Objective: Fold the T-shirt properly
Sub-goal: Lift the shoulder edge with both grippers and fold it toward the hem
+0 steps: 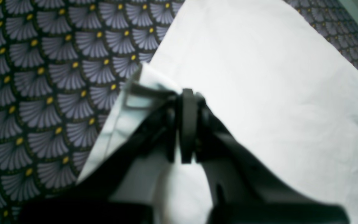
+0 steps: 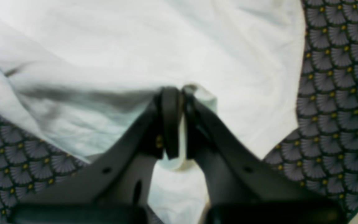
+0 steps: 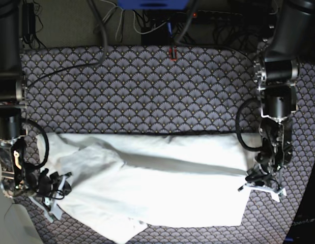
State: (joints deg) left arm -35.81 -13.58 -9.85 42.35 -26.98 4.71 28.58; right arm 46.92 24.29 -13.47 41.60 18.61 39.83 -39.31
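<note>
Cloth covers most of the counter [image 3: 147, 86], which wears a dark fabric with a pattern of grey fans and yellow dots. On it lies the T-shirt [image 3: 157, 188], white and plain, spread wide from about 9 o'clock to 3 o'clock in the base view and filling the lower half of the surface. It is wrinkled, with a long shallow fold line running across its upper part, and its lower edge near 7 o'clock is bunched and doubled over. The left claw [image 1: 186, 124] stands at the 3 o'clock end of the garment; its jaws are pressed together on a strip of the white edge, which rises in a small peak just beside the fingers. The right claw [image 2: 174, 121] stands at the 8 o'clock end, and it too is clenched on the T-shirt, with a little roll of white fabric squeezed between its dark fingers. Both arms reach down from the sides of the counter. Black cables [image 3: 104, 38] lie across the far edge, around 12 o'clock.
</note>
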